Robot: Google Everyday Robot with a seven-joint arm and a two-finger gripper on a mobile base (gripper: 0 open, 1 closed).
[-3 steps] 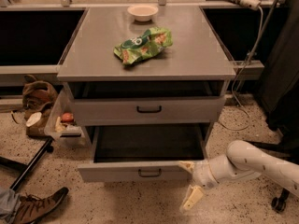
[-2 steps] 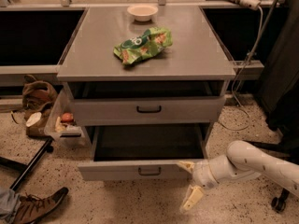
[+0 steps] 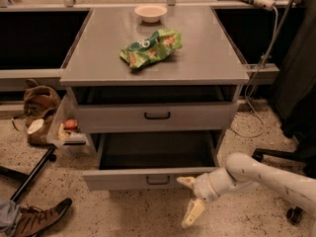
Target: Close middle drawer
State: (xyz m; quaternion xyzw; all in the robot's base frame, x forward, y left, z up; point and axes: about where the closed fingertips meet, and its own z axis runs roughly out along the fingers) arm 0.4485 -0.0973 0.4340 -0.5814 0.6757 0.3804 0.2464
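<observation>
Tool (image 3: 190, 201) moved lower, by middle drawer (image 3: 123, 179) — speckled floor (image 3: 123, 216)

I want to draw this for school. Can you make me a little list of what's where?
middle drawer: pulled far out
upper drawer: slightly open
pincer: open, low by the right end of the middle drawer's front
cabinet top: green snack bag in the middle, white bowl at the back
floor, left: brown shoe
</observation>
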